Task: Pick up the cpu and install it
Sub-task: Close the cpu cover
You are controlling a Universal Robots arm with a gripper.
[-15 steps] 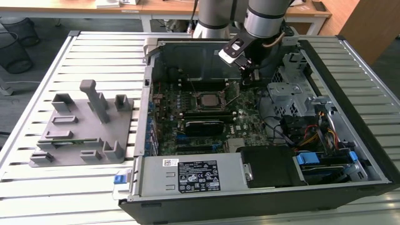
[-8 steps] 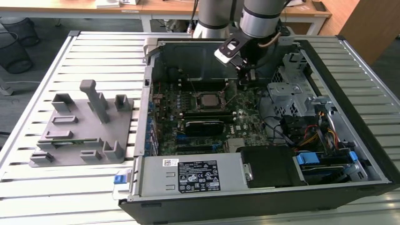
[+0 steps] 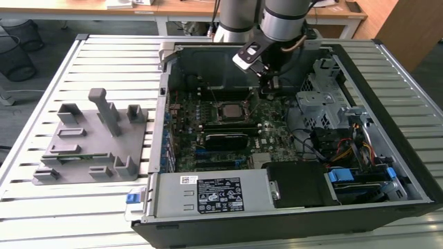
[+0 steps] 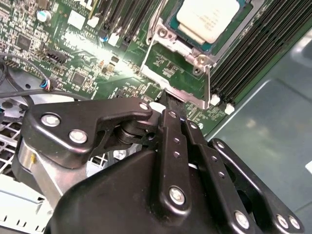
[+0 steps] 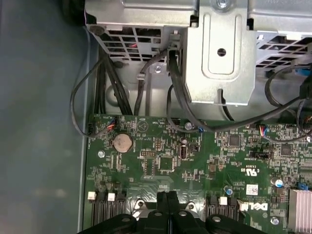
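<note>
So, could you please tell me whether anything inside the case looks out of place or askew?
Nothing stands out. The cpu lies flat and square inside its socket frame, and the end effector, fingers shut on nothing, sits low over the motherboard just beside that frame.

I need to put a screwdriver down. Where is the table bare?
Bare slatted table lies between the grey fixture and the near edge, with more behind the fixture toward the far edge. A narrow strip runs beside the case on the exterior view's right. Inside the case it is crowded: motherboard, cables and the gripper.
</note>
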